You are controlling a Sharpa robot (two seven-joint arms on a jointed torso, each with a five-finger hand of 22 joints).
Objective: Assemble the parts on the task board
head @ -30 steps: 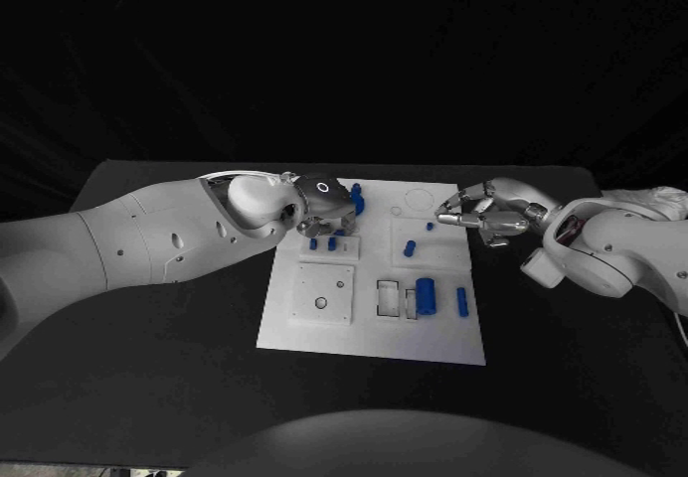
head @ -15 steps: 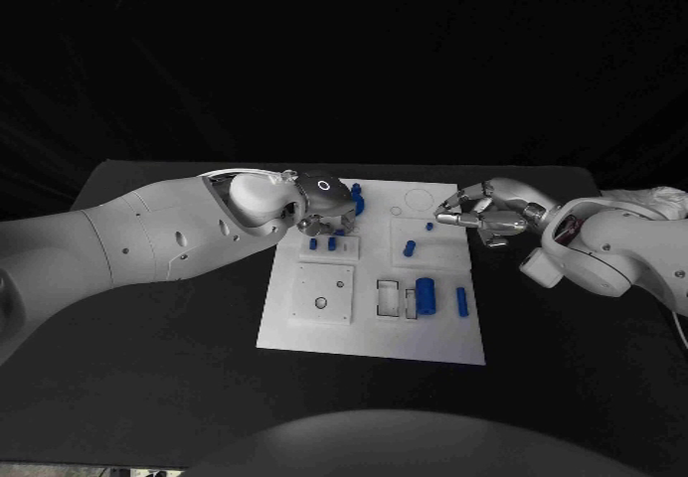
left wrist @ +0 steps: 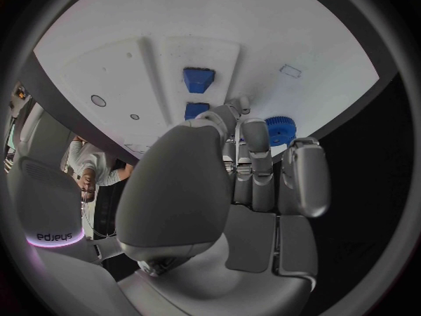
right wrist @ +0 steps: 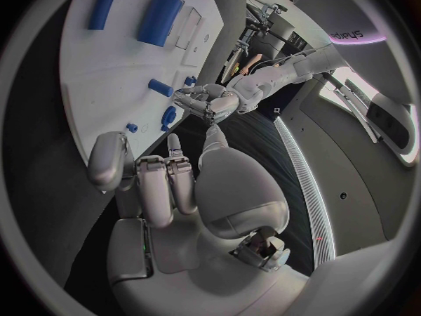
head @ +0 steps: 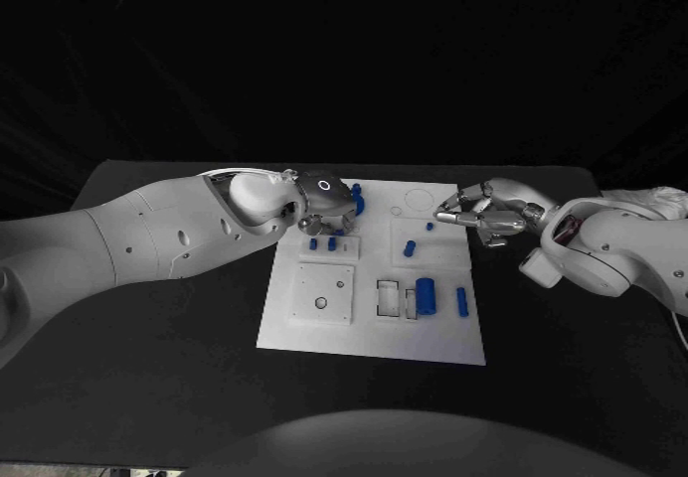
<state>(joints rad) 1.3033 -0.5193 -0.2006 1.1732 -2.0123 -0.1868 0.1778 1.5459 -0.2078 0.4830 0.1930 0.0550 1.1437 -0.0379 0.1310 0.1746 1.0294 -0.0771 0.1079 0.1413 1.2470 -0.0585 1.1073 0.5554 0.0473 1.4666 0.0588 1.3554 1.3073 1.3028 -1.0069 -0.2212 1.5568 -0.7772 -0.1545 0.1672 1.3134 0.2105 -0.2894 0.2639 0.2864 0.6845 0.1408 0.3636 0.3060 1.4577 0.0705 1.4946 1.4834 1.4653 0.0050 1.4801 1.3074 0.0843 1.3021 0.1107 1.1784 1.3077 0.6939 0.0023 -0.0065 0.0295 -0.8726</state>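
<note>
I see my left hand [head: 324, 202] over the task board's [head: 376, 328] far left corner, fingers curled by a blue gear [left wrist: 281, 130]; whether it grips, I cannot tell. My right hand [head: 480, 212] hovers empty, fingers apart, at the far right edge.

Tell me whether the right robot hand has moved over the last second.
No. The right robot hand sits at the same spot beside the far right edge of the task board as before.

Both white arms are reaching inward, the left hand [head: 327, 204] curling its fingers downward, the right hand [head: 477, 211] hovering with fingers loosely bent.
</note>
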